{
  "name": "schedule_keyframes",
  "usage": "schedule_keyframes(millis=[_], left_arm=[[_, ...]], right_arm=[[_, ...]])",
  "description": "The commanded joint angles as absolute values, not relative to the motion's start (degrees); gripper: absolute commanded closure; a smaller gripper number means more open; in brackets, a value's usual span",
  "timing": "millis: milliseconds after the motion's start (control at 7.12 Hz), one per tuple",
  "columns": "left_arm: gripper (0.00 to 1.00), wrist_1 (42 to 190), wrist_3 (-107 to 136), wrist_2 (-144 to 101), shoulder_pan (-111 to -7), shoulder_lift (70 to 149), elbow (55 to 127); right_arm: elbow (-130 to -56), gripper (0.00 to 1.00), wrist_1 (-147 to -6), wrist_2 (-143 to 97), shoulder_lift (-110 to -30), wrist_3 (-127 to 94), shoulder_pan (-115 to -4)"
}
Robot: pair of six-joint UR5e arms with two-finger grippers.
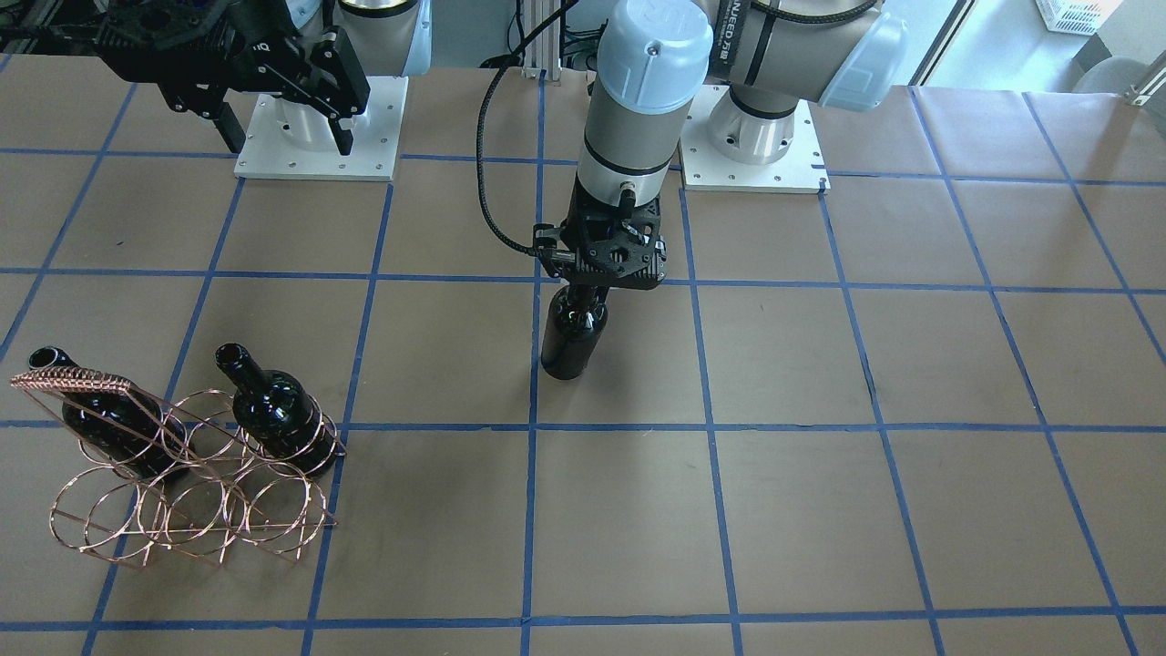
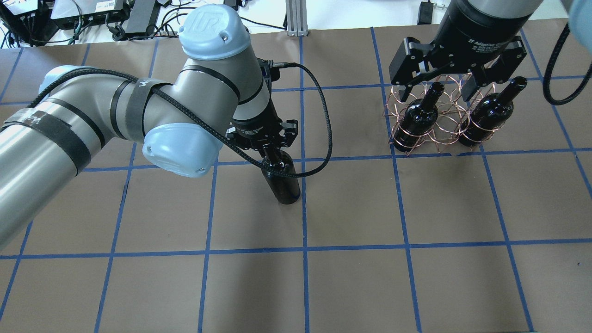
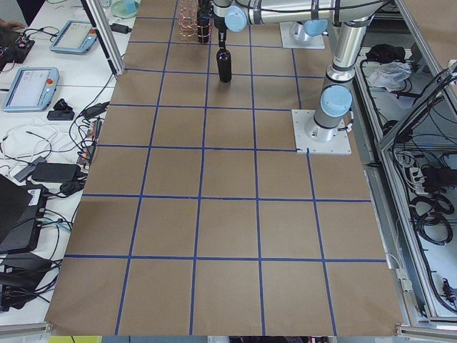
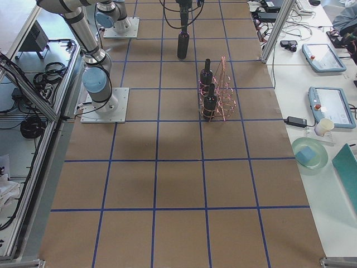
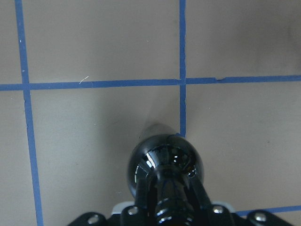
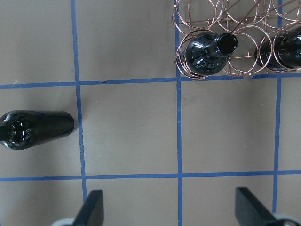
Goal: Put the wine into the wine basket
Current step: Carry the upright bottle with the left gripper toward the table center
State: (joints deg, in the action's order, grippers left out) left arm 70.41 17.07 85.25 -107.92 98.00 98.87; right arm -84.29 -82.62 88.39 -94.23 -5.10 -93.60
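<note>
We pinch the tall black glass wine bottle [image 1: 572,342] by its neck, standing up mid-table, in our left gripper [image 1: 590,290]; the copper wire basket [image 1: 187,497] sits far toward our spread-open right gripper [image 6: 171,207]

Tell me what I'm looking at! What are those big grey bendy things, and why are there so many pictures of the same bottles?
Those grey things are two robot arms bolted to a table with blue grid lines. Each ends in a two-finger pincer called a gripper. Six cameras caught one moment: one facing the robot, one over its shoulders, one at each table end, one on each wrist. The left gripper is shut on the neck of a dark wine bottle, holding it upright. The right gripper hangs in the air, open and empty. The copper wire basket already holds a second bottle and a third bottle, necks up.
</note>
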Motion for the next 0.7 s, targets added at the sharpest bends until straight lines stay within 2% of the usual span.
schedule_keyframes(millis=[0,140,281,421,561], left_arm=[[0.97,71.71,17.22,85.17,-107.93,97.91,98.88],[0.95,71.98,17.23,85.25,-108.02,97.91,98.79],[0.79,72.77,17.23,85.25,-108.02,98.00,98.88],[0.76,72.86,17.23,85.17,-108.02,97.91,98.79],[0.65,72.86,17.31,84.90,-108.02,97.91,98.70]], right_arm=[[-84.29,0.03,-82.62,88.42,-94.22,-5.10,-93.60],[-84.29,0.03,-82.62,88.42,-94.22,-5.10,-93.60],[-84.29,0.04,-82.62,88.24,-94.22,-5.10,-93.60],[-84.29,0.04,-82.53,88.33,-94.13,-5.10,-93.60],[-84.29,0.00,-82.53,88.24,-94.04,-5.18,-93.60]])
